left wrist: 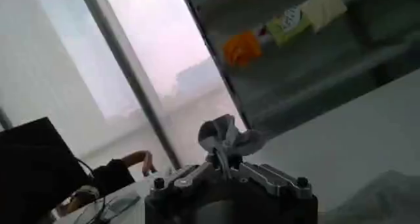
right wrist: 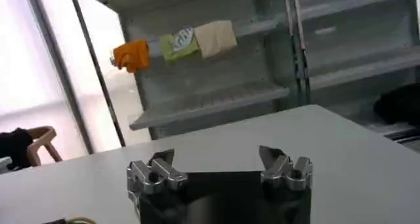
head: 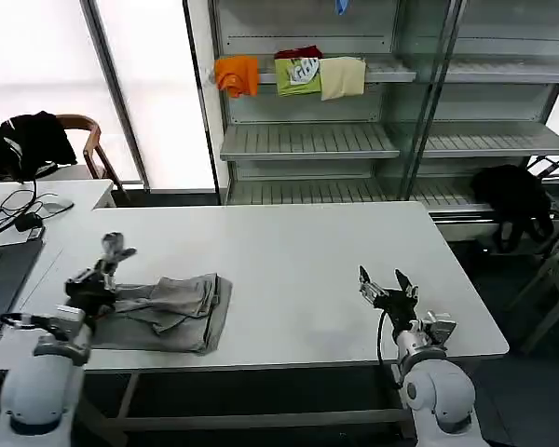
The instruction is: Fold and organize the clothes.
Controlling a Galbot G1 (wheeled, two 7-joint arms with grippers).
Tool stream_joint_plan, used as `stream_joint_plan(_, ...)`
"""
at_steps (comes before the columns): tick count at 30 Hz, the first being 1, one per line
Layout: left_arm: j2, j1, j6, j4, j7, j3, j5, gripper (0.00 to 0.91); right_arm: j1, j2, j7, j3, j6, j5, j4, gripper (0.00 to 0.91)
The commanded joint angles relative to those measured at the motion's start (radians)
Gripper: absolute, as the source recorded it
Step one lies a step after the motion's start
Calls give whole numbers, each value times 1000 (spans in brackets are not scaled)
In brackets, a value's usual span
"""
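my left claw (head: 115, 248) hung clenched on a pinch of grey cloth above the shirt (head: 172, 309), lifting its edge to fold it; my right claw (head: 384, 283) waited released, well apart from the shirt.

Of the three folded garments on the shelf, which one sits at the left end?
The orange folded garment; the green one is in the middle and the cream one at the right.

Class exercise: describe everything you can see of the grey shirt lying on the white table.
The grey shirt is soft, light grey cloth, crumpled and partly folded into a rough rectangle with loose creases on top. It lies flat near the front left of the white table. The left end effector is raised just above its left end, fingers shut on a bit of grey cloth.
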Motion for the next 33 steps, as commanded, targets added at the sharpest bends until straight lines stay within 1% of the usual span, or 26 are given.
stream_joint_plan(1,-111,-2,47,-27,-59,254,68,20,-9,1,0,2,1,-2,0,907)
stream_joint_plan(8,-132,12,65,10,-79,299,75,20,-12,3,1,-2,2,-3,0,907)
stream_joint_plan(14,-161,11,90,47,-109,332,40,20,-8,5,4,-6,0,-7,-5,907)
stream_joint_plan(15,-165,11,93,54,-115,336,39,91,-9,7,4,-7,-1,-8,-5,907)
stream_joint_plan(16,-166,11,95,61,-120,340,39,353,-9,7,4,-8,-1,-8,-5,907)
stream_joint_plan(17,-172,11,96,80,-133,347,39,907,-10,9,4,-10,0,-10,-5,907)
stream_joint_plan(25,-216,9,96,148,-166,380,15,907,-20,12,3,-12,2,-16,-1,907)
stream_joint_plan(33,-249,-7,98,149,-179,419,-9,907,-25,17,5,-15,3,-24,4,907)
